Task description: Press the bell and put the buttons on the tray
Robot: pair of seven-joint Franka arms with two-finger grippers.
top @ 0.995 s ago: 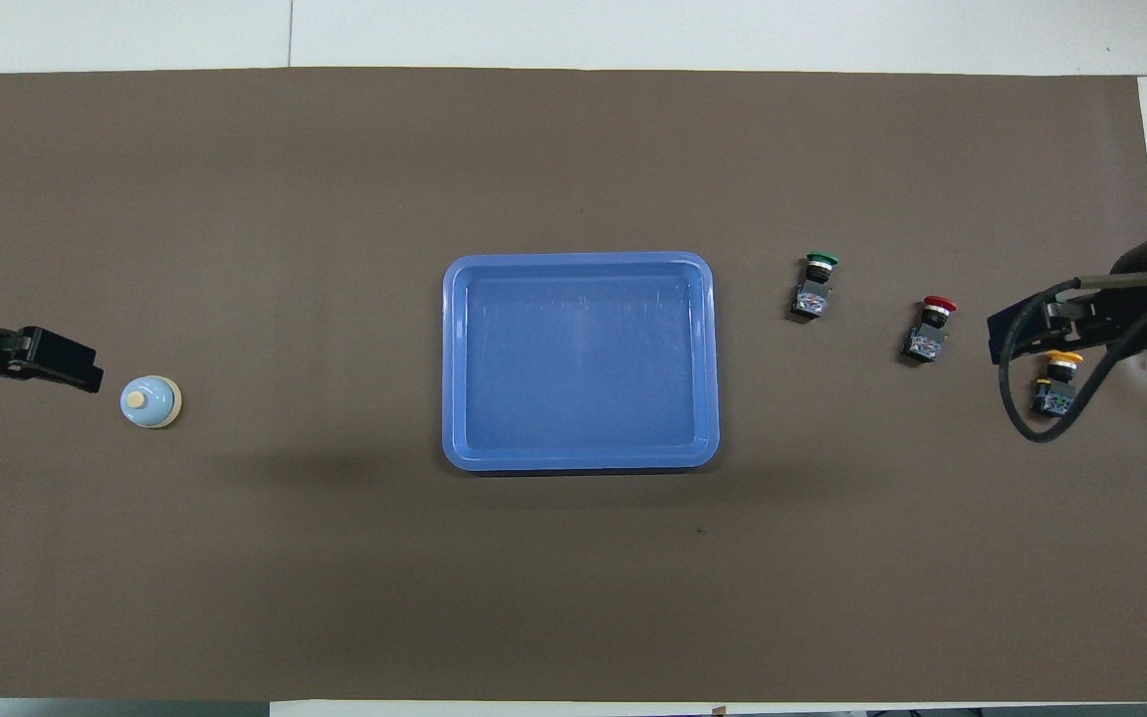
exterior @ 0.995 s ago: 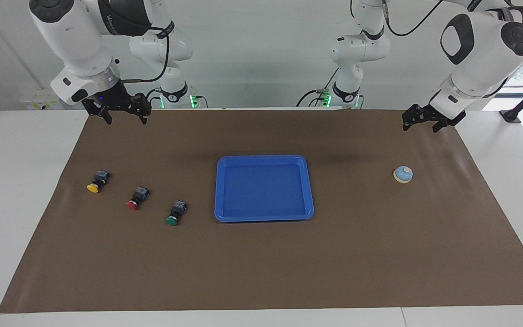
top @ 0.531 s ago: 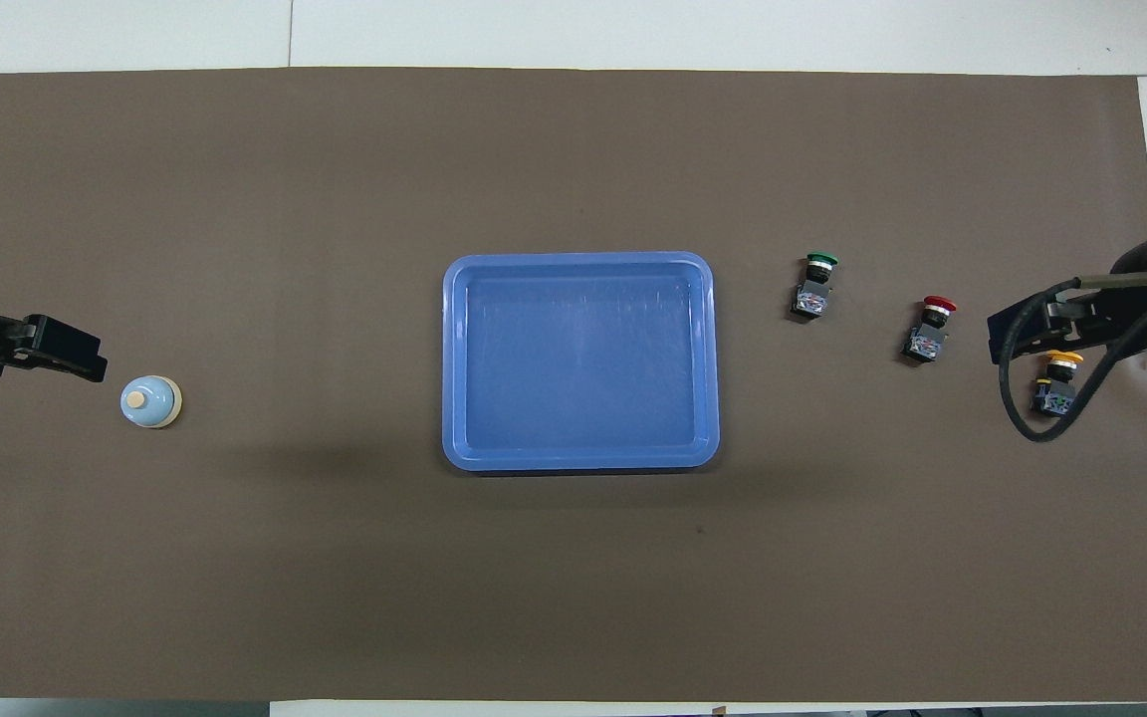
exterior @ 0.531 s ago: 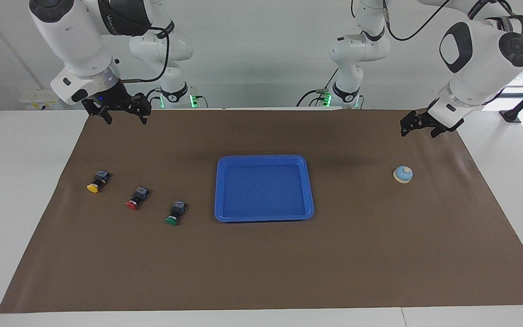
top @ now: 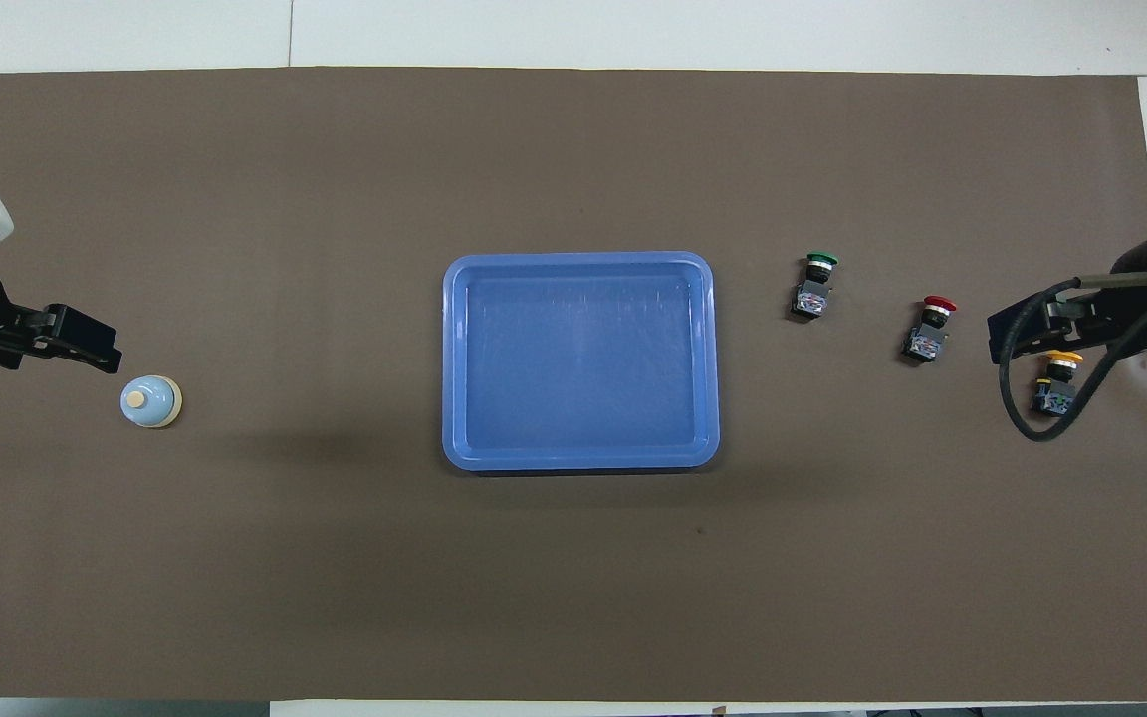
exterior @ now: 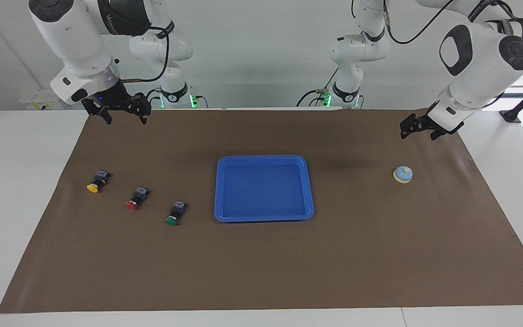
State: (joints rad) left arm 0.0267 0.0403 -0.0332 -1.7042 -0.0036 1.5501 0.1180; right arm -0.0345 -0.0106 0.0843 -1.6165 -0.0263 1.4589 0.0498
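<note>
— What's different from a second ago?

— Only my left gripper (exterior: 418, 129). It has crept across the brown mat (exterior: 379, 254) toward the bell (exterior: 402, 174) while the right gripper (exterior: 123, 113) hasn't budged. Nothing on the table has shifted.

— How are the fingers?

— Spread on both, nothing between them. On the left, the fingertips hang in the air, with the bell below them and a little farther from the robots, still clear of it. No contact yet.

— And the right?

— It waits in the air, fingers spread, near the mat's edge at the right arm's end. The yellow button (exterior: 96, 181) lies lowest under those fingers, then the red button (exterior: 136, 198), then the green button (exterior: 175, 212), each one a step farther out and closer to the tray (exterior: 219, 190).

— So where does that leave us?

— I read this as the approach to the bell press, the very first step. The bell isn't pressed, the tray holds nothing, and all three buttons sit on the mat beside it. I'd want the left fingertips brought over the knob before coming down.
</note>
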